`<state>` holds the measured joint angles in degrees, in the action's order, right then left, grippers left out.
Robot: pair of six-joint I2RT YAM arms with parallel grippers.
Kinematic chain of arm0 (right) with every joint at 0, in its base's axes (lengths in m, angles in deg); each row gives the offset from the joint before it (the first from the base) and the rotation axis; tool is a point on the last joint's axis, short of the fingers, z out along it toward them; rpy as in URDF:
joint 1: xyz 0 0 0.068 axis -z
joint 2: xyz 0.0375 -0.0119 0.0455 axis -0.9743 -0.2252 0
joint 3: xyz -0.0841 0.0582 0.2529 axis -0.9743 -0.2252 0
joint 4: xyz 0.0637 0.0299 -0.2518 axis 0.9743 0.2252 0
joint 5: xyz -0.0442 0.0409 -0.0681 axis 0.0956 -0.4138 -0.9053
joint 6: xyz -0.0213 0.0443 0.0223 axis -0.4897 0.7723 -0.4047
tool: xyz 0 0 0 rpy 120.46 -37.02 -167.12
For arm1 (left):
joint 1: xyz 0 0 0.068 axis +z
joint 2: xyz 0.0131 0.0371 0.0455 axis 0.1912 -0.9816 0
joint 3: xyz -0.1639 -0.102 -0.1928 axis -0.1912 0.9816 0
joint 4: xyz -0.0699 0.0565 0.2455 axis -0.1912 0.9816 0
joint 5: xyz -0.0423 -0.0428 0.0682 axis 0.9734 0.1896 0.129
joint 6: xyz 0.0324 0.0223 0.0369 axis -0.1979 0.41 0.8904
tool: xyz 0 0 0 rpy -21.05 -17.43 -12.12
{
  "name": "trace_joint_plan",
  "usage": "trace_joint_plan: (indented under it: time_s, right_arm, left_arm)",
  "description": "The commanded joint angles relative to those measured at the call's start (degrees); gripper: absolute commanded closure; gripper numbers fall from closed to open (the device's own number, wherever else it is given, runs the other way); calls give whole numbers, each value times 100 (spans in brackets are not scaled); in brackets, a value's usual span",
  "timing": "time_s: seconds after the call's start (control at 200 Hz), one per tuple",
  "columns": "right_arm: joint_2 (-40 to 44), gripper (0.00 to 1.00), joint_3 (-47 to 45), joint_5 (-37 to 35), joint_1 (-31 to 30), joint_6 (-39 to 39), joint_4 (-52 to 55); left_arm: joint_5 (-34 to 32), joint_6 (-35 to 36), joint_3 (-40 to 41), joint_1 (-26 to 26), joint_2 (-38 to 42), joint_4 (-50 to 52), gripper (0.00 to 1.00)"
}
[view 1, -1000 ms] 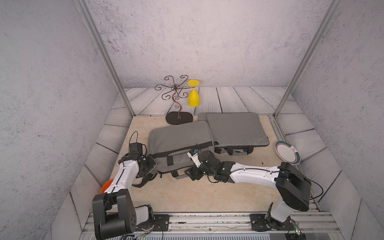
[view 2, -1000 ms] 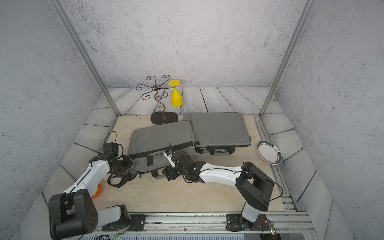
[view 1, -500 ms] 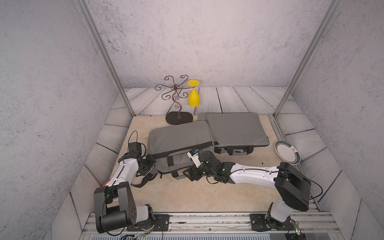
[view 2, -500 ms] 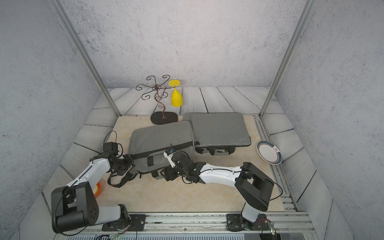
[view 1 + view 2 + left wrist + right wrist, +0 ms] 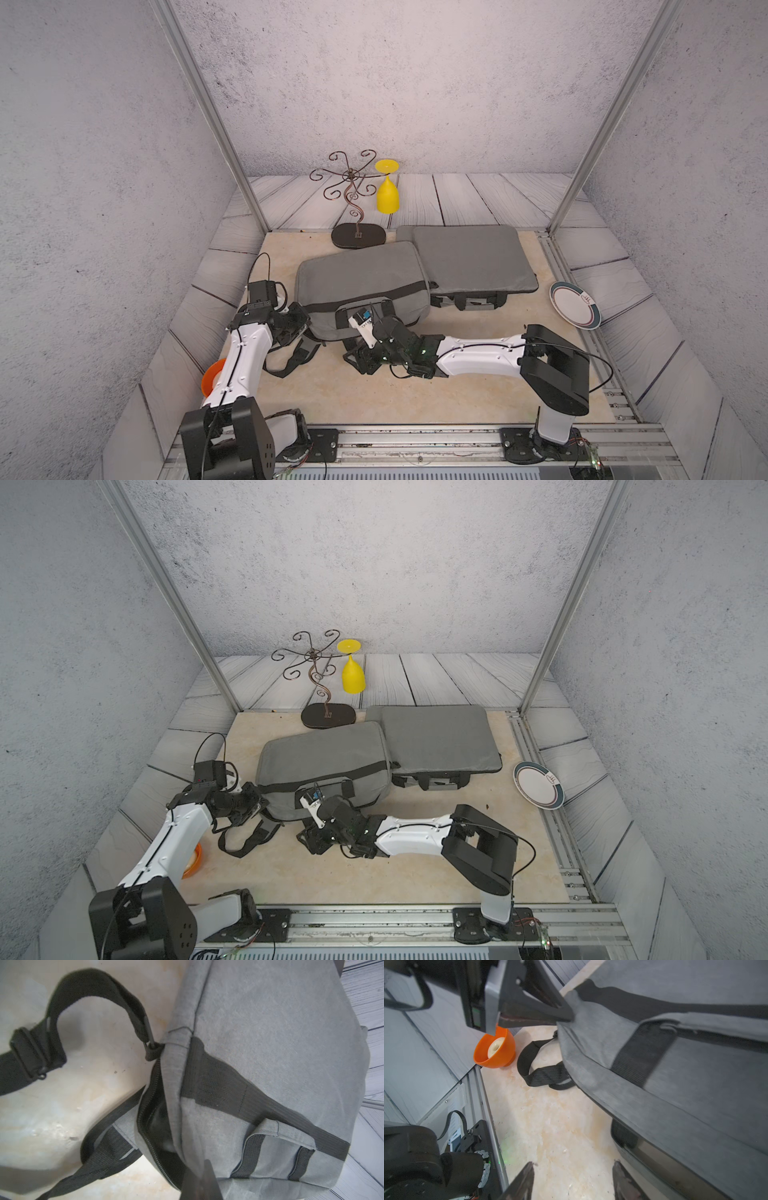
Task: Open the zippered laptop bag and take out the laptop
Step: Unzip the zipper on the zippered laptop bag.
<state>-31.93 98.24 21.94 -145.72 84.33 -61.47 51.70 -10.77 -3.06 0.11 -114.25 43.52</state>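
Both top views look down from 6 o'clock toward 12; wrist cameras, very close, share the laptop bag (image 5: 280, 1032).

Quick count: grey bag (image 5: 357, 278) (image 5: 469, 257) x2, plate (image 5: 575, 304) x1, yellow cup (image 5: 387, 199) x1, wire stand (image 5: 358, 237) x1, orange bowl (image 5: 494, 1049) x1.

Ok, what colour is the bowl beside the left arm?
Orange; the bowl shows best in the right wrist view.
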Motion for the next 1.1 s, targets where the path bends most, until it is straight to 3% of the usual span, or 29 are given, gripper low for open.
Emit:
trace_joint_plan:
  time_s: [0.0, 0.45, 0.876, 1.096]
  right_arm:
    - [-417, 45, 117, -503, -142, -427, -411]
    - [-1689, 50, 965, -1150, -142, -1098, -1238]
    - [-2293, 55, 1257, -784, 1, -663, -2142]
    - [-2409, 67, 1388, -659, 57, -541, -2231]
  left_arm:
    - [544, -108, -160, -23, 148, -51, 100]
    - [566, -61, -164, -50, 267, 44, 100]
    - [620, -26, -129, -57, 212, 20, 100]
    - [613, -5, -111, -59, 172, 5, 100]
